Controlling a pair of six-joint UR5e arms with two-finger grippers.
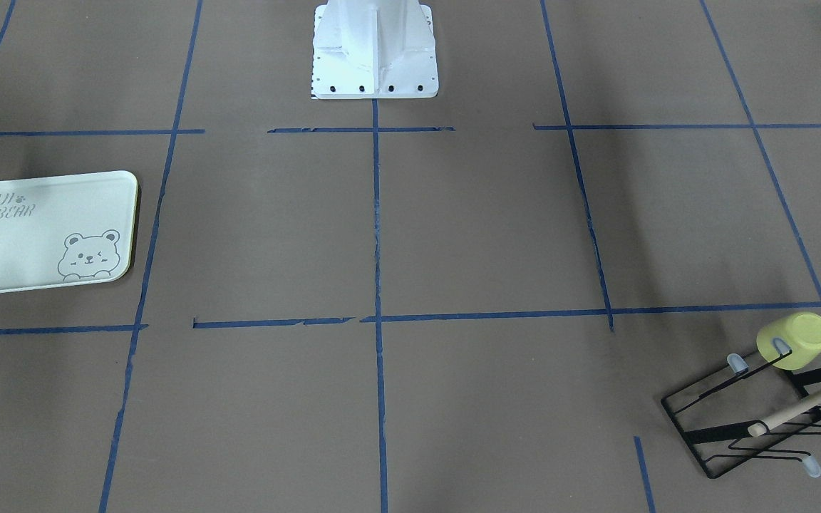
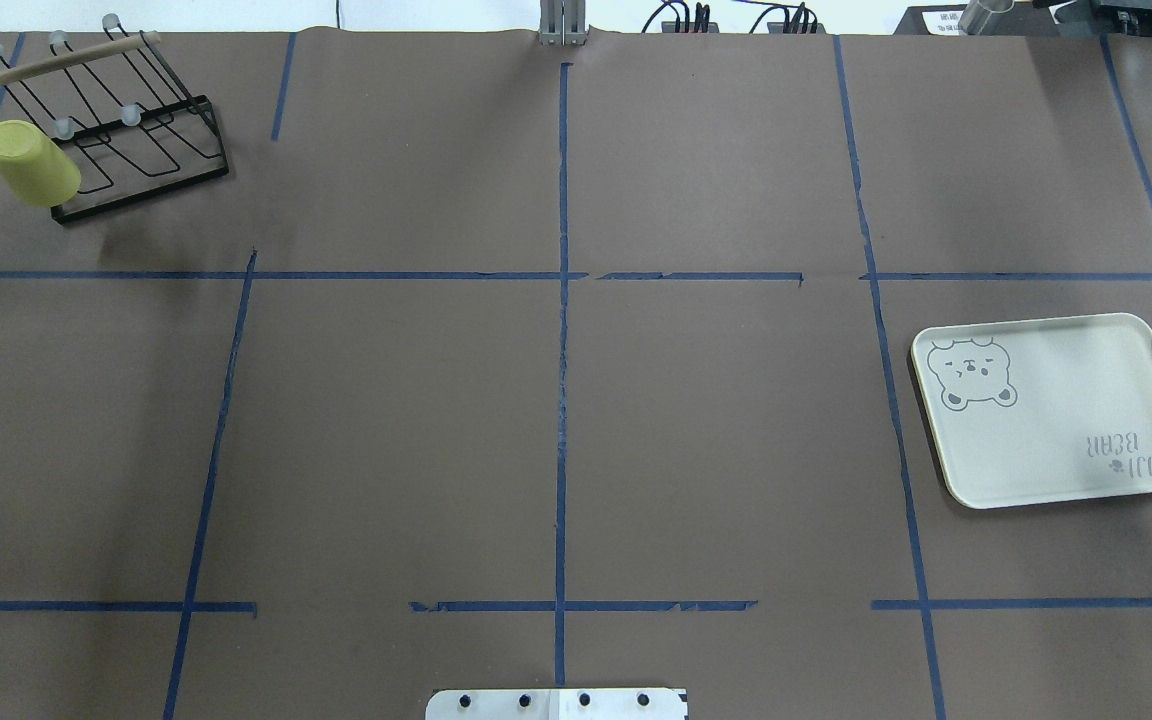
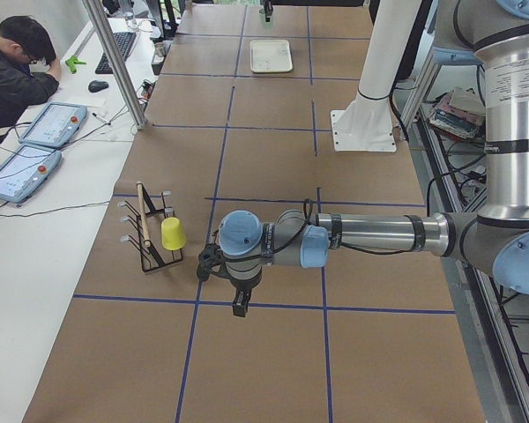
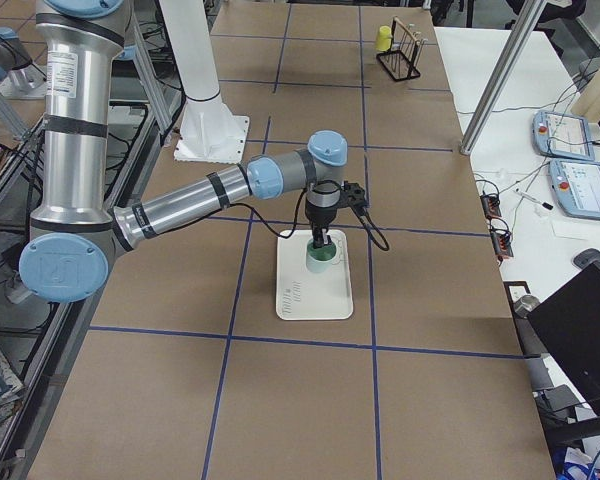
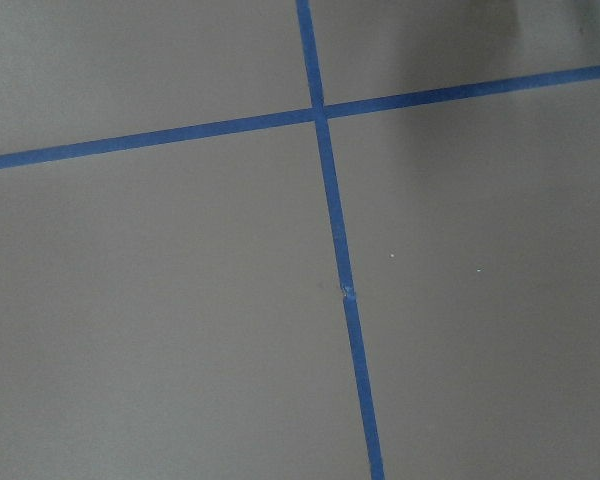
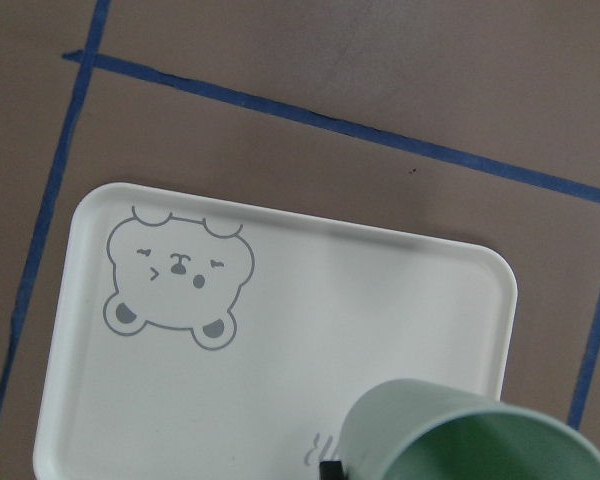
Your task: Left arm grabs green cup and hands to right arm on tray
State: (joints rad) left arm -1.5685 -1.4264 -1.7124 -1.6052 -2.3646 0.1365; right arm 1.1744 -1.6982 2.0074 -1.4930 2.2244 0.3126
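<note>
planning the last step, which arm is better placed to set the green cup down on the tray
Right. The right gripper holds the green cup over the tray; the left gripper hangs near the rack, far from both.

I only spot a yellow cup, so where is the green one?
In the exterior right view, the green cup is in the right gripper, over the lettered end of the tray.

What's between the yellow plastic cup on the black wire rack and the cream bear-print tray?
Overhead view: only bare brown table paper with blue tape lines between yellow cup and tray.
</note>
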